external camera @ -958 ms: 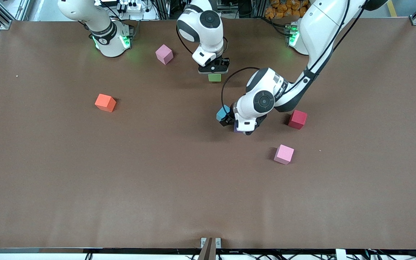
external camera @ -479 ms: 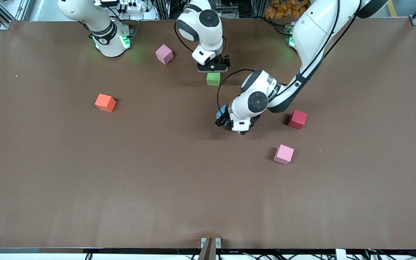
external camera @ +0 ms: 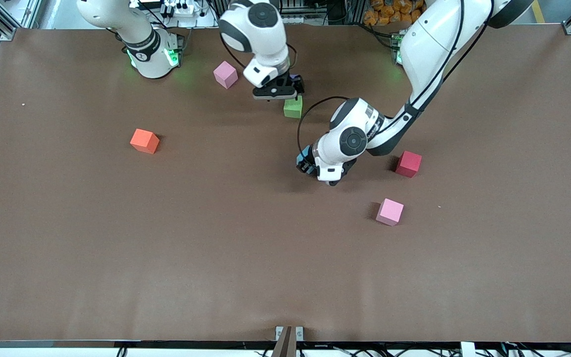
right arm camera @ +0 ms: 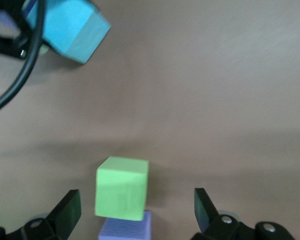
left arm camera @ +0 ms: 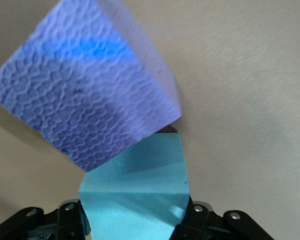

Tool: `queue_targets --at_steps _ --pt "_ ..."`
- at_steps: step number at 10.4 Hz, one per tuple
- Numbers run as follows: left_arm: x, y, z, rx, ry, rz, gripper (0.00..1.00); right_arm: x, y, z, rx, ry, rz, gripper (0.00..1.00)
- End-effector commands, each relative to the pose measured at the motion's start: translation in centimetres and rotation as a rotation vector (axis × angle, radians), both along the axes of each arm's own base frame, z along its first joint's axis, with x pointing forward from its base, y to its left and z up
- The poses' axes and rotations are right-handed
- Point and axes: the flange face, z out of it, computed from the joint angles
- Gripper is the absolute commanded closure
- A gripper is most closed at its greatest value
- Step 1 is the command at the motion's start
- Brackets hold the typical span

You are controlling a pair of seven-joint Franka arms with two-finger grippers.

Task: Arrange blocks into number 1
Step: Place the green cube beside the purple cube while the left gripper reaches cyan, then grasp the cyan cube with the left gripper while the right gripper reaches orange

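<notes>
The green block (external camera: 293,107) (right arm camera: 121,188) lies on the table, touching a purple block (external camera: 295,78) (right arm camera: 126,227) that is just farther from the front camera. My right gripper (external camera: 275,93) (right arm camera: 135,209) hangs open above them, shifted toward the right arm's end. My left gripper (external camera: 309,166) (left arm camera: 135,220) is closing around the light blue block (external camera: 305,157) (left arm camera: 135,190), low over the table. The second purple block (left arm camera: 85,90) sits right against the blue one and is hidden under the left hand in the front view. The orange block (external camera: 144,141) lies alone toward the right arm's end.
One pink cube (external camera: 225,74) sits near the right arm's base. Another pink cube (external camera: 390,211) and a red cube (external camera: 408,164) lie toward the left arm's end, close to the left hand. The brown table (external camera: 216,258) stretches wide toward the front camera.
The right gripper has lifted off the green block and drifted toward the right arm's end, uncovering it. The left gripper came down over the blue block, which stayed almost still.
</notes>
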Motion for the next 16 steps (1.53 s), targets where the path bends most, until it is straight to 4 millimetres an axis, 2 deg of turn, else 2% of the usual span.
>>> queue_targets --at_steps 1,3,4,5,6,8,10,12,13,15,16 --pt "1.0 0.2 3.3 0.018 -0.097 -0.051 1.0 3.6 -6.8 3.3 -0.004 -0.006 0.038 0.0" --pt "1.0 0.0 5.0 0.021 -0.144 -0.094 1.0 8.7 -13.0 3.9 -0.014 -0.006 0.078 0.0" --pt "0.3 -1.1 5.5 0.008 -0.162 -0.151 1.0 10.5 -16.6 2.5 -0.033 0.006 0.131 0.0" --pt "-0.7 -2.1 5.6 0.001 -0.172 -0.203 1.0 11.7 -20.4 0.9 -0.049 0.025 0.198 0.0" --pt "-1.8 -3.3 5.4 -0.001 -0.193 -0.284 1.0 13.1 -23.9 0.1 -0.054 0.04 0.202 0.0" --pt "-5.1 -5.9 4.5 -0.02 -0.2 -0.45 1.0 14.7 -29.4 -1.0 -0.058 0.078 0.094 0.0" --pt "-7.1 -7.0 3.6 -0.021 -0.215 -0.629 1.0 15.6 -35.7 -1.9 -0.062 0.166 -0.027 0.0" --pt "-8.4 -7.8 3.4 -0.041 -0.226 -0.765 1.0 15.6 -39.5 -2.4 -0.05 0.209 0.008 0.0" --pt "-8.8 -8.0 2.9 -0.051 -0.221 -0.8 1.0 14.9 -41.0 -3.3 -0.039 0.236 0.054 0.0" --pt "-10.2 -8.8 1.9 -0.052 -0.197 -0.827 1.0 13.4 -42.4 -5.1 -0.026 0.282 0.124 0.0" --pt "-11.0 -9.2 1.3 -0.042 -0.167 -0.845 1.0 13.2 -44.0 -5.6 -0.019 0.297 0.115 0.0"
